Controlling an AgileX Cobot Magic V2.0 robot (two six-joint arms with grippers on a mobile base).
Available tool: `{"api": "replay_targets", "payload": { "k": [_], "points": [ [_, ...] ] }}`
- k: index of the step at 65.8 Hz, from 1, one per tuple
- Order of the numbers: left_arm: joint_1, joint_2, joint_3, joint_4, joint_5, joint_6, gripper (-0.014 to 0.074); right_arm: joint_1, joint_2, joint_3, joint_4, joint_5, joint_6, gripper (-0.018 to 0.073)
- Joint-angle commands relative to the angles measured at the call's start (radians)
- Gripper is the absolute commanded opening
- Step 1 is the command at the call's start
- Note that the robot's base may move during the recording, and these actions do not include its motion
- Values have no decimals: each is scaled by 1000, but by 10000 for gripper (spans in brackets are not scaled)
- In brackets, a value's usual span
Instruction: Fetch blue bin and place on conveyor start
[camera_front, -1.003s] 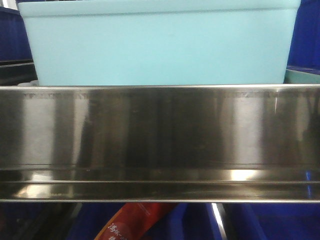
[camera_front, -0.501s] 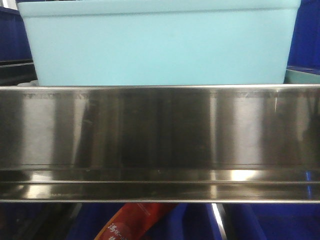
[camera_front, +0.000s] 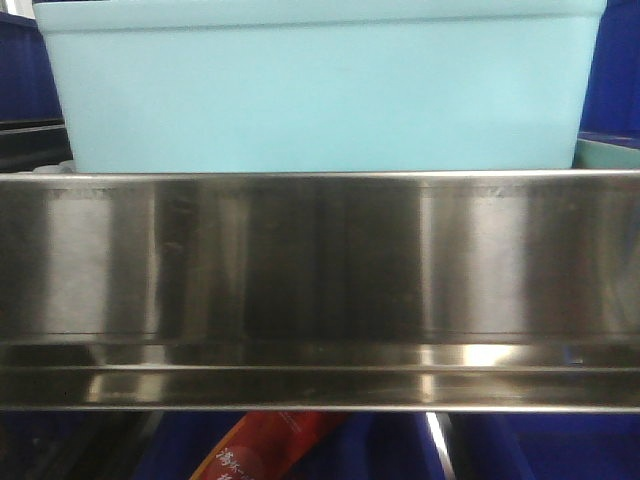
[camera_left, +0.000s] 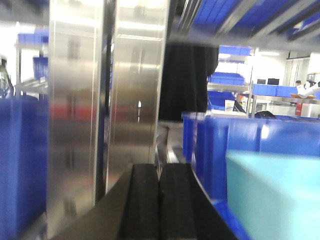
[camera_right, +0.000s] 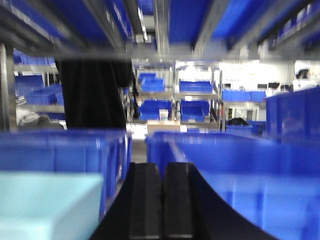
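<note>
Turquoise plastic fills the top of the front view: the blue bin (camera_front: 320, 95) stands just behind the stainless-steel rail (camera_front: 320, 260), which hides its base. Step in hand, as I judge it: the fetch, at the reach-in stage, with nothing gripped yet. Conveyor start is not in any view.

Left gripper (camera_left: 159, 200): black fingers pressed together, empty. Right gripper (camera_right: 161, 200): likewise together, empty. The next move calls for both to part, each arm to close on its side of the bin, then a lift clear over the rail.

Front view gives the bin's long wall and a red packet (camera_front: 265, 450) on the level below, but neither gripper. Wrist views, both blurred, place the bin low right of the left gripper and low left of the right one, so it lies between the arms. Dark blue bins (camera_right: 235, 160) crowd beside it. Both wrist views show steel uprights (camera_left: 135, 90).
</note>
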Motion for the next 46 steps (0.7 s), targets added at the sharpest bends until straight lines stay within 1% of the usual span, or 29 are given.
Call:
{"api": "replay_targets", "payload": {
  "k": [1,3,5,6,7,8,12,14,15,18,21,24,27,33,36,40,41,46],
  "points": [
    [6,61,-155,26,142,-3,3,3,83,-147,4,131,-5,-126],
    [6,88,-201,26,177,-3,52,3,106,-186,4,161,-5,-101],
    [6,116,-255,26,206,-3,110,3,145,-221,8,187,-5,-45],
    [6,138,-284,26,225,-3,156,3,160,-244,14,205,-5,-18],
    [6,167,-319,26,251,-3,220,3,197,-270,22,221,-5,59],
    [6,189,-343,26,259,-3,267,3,219,-287,27,228,-5,111],
    [6,251,-396,23,284,-3,386,3,272,-318,32,239,-5,263],
    [6,275,-419,23,284,-3,428,3,297,-326,32,235,-5,338],
    [6,287,-427,21,284,-3,446,3,313,-327,32,234,-5,392],
    [6,322,-443,19,284,-3,497,3,343,-327,32,230,-5,493],
    [1,346,-456,19,284,-3,526,3,370,-327,30,214,-5,578],
    [-13,364,-464,19,284,-3,536,3,398,-332,30,209,-7,569],
    [-40,385,-471,19,284,-3,536,3,421,-346,30,213,-7,568],
    [-128,437,-501,19,300,-1,536,15,466,-376,69,237,-37,568],
    [-182,474,-530,19,323,4,536,38,493,-399,79,253,-49,568],
    [-236,535,-573,19,367,11,536,69,525,-427,79,266,-51,568],
    [-259,552,-584,19,378,11,536,84,540,-438,79,266,-51,568],
    [-334,650,-641,19,421,11,536,145,603,-472,79,270,-53,568]
  ]
}}
